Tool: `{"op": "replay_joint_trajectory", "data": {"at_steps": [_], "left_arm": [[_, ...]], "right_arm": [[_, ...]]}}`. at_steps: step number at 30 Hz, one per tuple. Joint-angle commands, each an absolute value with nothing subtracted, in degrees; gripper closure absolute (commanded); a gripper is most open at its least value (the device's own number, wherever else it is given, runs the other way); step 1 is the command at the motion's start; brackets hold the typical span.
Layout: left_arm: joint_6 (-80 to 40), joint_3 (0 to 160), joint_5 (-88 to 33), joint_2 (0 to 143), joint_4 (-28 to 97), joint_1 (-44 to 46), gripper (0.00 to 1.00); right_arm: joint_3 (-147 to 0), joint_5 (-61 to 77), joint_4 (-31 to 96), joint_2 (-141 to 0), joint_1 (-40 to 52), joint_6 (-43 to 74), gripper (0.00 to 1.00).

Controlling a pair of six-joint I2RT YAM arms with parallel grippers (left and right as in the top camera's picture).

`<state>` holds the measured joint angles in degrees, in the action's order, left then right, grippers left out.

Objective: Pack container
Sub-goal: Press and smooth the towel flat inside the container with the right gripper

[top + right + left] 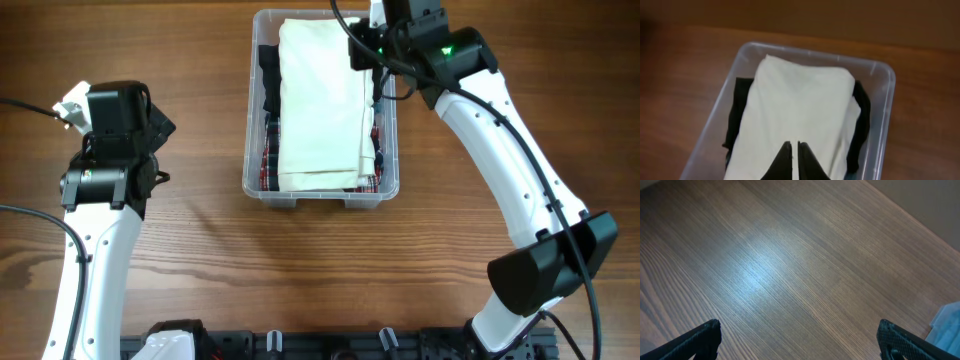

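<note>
Found clear rectangular plastic tub (320,197) at far centre of brown wooden table (200,250), packed w/ folded cream cloth (322,105) atop dark garment (268,80) & plaid garment (268,168). Saw right gripper (791,150) above cloth, fingers together. Saw left gripper (799,327) well apart over bare tabletop, fingers spread wide.

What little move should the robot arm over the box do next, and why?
Probably lower the right gripper towards the cream cloth. Its tips look shut on nothing, and the cream cloth already lies flat on top inside the container, over the darker clothes.
</note>
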<state>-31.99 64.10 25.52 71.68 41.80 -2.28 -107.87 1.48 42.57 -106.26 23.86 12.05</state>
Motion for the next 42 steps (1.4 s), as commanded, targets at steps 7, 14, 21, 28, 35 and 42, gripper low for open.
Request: {"op": "replay_joint_trajectory", "data": {"at_steps": [7,14,21,28,35,42], "left_arm": [[-31.73,63.96,26.46,72.01,41.76,-2.52,0.0],[-31.73,63.96,26.46,72.01,41.76,-2.52,0.0],[-31.73,63.96,26.46,72.01,41.76,-2.52,0.0],[-31.73,63.96,26.46,72.01,41.76,-2.52,0.0],[-31.73,63.96,26.46,72.01,41.76,-2.52,0.0],[-31.73,63.96,26.46,72.01,41.76,-2.52,0.0]], "right_arm": [[-108.2,2.63,35.05,-121.82,24.05,10.48,0.96],[-108.2,2.63,36.77,-134.5,23.88,10.46,0.93],[-112.97,3.49,42.04,-126.76,23.83,8.97,0.93],[-113.8,3.46,50.09,-112.79,23.77,9.15,0.93],[-107.28,3.49,61.69,-112.9,23.79,13.28,0.95],[-84.99,9.23,46.83,-113.06,23.99,15.18,0.95]]}}
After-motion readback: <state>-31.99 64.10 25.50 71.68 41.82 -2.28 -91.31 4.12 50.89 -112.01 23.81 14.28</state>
